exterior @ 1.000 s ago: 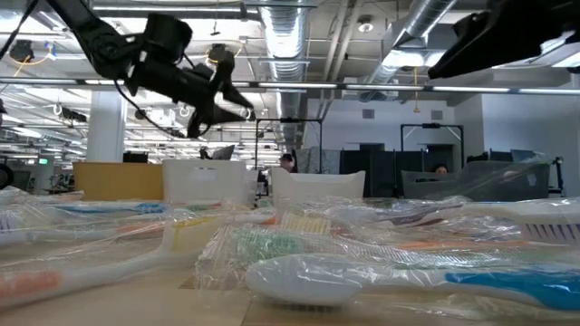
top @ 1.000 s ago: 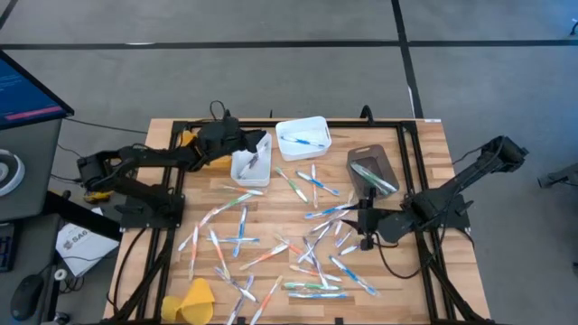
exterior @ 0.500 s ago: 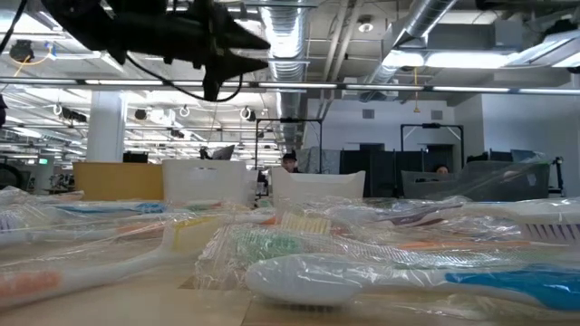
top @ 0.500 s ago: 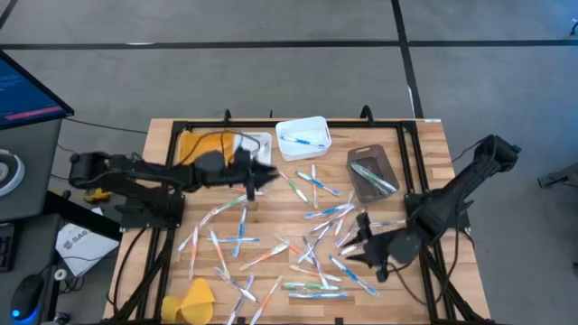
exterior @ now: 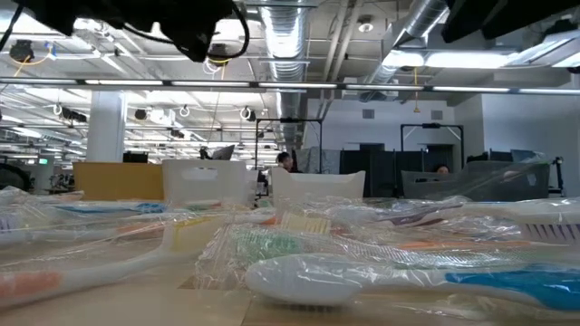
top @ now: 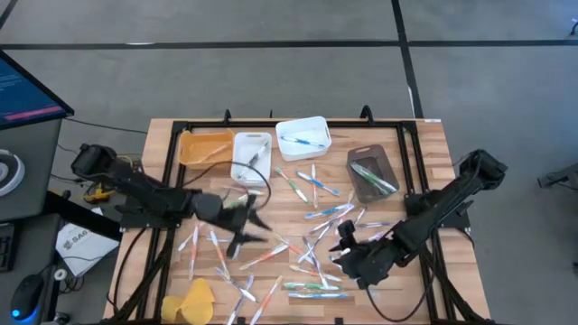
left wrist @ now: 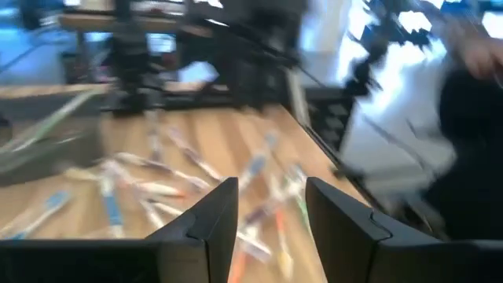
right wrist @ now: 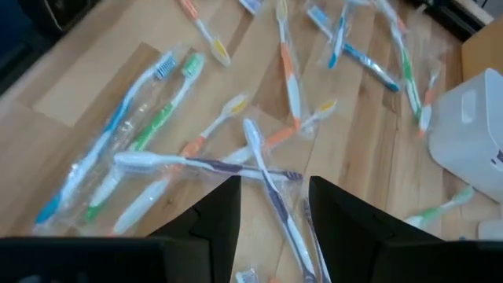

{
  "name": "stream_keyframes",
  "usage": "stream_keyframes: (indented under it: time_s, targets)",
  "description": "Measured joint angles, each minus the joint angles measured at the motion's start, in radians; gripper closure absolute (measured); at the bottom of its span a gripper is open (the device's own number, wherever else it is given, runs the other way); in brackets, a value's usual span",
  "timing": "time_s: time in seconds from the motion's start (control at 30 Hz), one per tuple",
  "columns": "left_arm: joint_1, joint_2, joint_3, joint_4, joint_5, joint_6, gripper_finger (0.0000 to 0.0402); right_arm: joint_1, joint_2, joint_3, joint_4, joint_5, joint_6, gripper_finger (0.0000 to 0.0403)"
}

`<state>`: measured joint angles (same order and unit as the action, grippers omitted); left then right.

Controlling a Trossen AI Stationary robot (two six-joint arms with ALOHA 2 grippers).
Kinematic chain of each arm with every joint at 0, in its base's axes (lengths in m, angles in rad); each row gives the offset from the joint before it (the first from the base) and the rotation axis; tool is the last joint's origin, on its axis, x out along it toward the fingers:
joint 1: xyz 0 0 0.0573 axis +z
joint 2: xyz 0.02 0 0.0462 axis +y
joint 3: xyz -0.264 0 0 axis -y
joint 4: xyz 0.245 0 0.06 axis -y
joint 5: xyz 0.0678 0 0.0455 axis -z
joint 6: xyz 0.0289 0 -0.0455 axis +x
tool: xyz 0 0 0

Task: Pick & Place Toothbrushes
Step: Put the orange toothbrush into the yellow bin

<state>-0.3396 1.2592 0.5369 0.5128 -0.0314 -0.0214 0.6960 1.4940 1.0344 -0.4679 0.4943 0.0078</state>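
The left gripper (top: pixel 242 219) hangs over the left part of the scatter, its two dark fingers (left wrist: pixel 208 224) parted with nothing between them. Below it the thin plastic toothbrushes (top: pixel 237 242), many in clear crinkled wrappers, lie crossed on the wooden slat table (top: pixel 424 144). Judging from that tangle, a pinch here could catch two wrappers at once or skid off the glossy film.

Farther back sit the orange rectangular bin (top: pixel 204 147), the narrow white bin (top: pixel 250 159), the wider white tub (top: pixel 302 137) holding a blue brush, and the brown tray (top: pixel 371 172) with green ones.

On the right, the right gripper (top: pixel 348 255) is well above the near-right pile, jaws apart and empty. Straight ahead a purple-handled brush (right wrist: pixel 271 192) crosses a white one, so closing there may drag its neighbour along.

At the near-left edge rests a soft yellow cloth lump (top: pixel 190 301).
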Motion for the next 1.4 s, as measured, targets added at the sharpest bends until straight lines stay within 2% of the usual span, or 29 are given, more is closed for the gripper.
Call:
stream_keyframes:
  time_s: [0.17,0.33,0.53,0.63,0.87,0.97,1.13,1.23,1.4]
  targets:
    - [-0.086,0.087,0.002,-0.004,-0.068,0.148,0.0257,-0.021,-0.002,0.002,0.0,0.0,0.009,0.0258]
    - [-0.108,0.226,0.001,-0.006,-0.13,0.174,0.0257,-0.032,-0.003,0.002,0.0,0.0,0.019,0.0258]
    - [-0.101,0.323,0.025,-0.014,-0.126,0.004,0.0257,-0.032,-0.003,0.002,0.0,0.0,0.019,0.0258]
    - [-0.095,0.329,0.036,-0.036,-0.123,-0.051,0.0257,-0.031,-0.003,0.002,0.0,0.0,0.019,0.0258]
    - [-0.044,0.329,0.052,-0.204,-0.11,-0.294,0.0257,-0.031,-0.003,0.002,0.0,0.0,0.019,0.0258]
    - [-0.022,0.329,0.052,-0.228,-0.1,-0.325,0.0257,-0.031,-0.003,0.002,0.0,0.0,0.019,0.0258]
    - [0.0,0.329,0.052,-0.228,-0.033,-0.325,0.0257,-0.031,-0.004,0.002,0.0,0.0,0.019,0.0258]
    - [0.0,0.329,0.052,-0.228,-0.029,-0.298,0.0257,-0.031,-0.004,0.002,0.0,0.0,0.019,0.0258]
    - [0.0,0.329,0.052,-0.215,-0.102,-0.079,0.0257,-0.031,-0.004,0.002,0.0,0.0,0.019,0.0258]
